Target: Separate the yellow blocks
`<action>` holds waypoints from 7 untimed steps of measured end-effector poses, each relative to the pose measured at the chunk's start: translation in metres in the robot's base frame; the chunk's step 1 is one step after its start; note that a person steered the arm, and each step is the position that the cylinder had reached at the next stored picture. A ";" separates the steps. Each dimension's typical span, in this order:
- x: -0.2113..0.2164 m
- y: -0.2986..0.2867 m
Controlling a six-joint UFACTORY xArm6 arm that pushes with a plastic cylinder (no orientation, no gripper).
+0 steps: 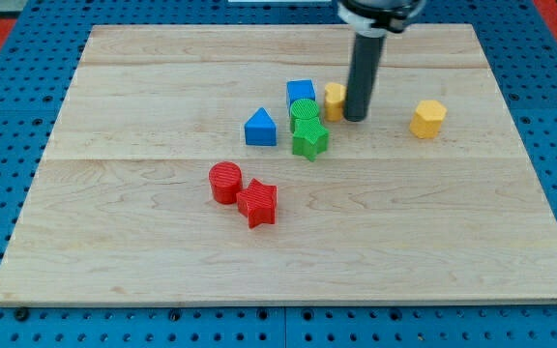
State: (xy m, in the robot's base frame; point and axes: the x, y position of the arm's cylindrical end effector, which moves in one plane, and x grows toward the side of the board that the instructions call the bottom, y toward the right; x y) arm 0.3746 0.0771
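Touching my tip (355, 117): small yellow block (334, 100); yellow hexagon (428, 118) apart.

My tip (355, 118) partly hides one yellow block (333, 100).

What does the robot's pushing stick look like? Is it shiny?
My tip is the bottom end of a plain, straight, dark rod, round like a thick marker. It looks matte, not shiny. At the view's top it goes into a black and white collar. No cables or markings show.
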 end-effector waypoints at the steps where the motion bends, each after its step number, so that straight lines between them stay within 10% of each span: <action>1: -0.002 0.030; 7: -0.021 0.118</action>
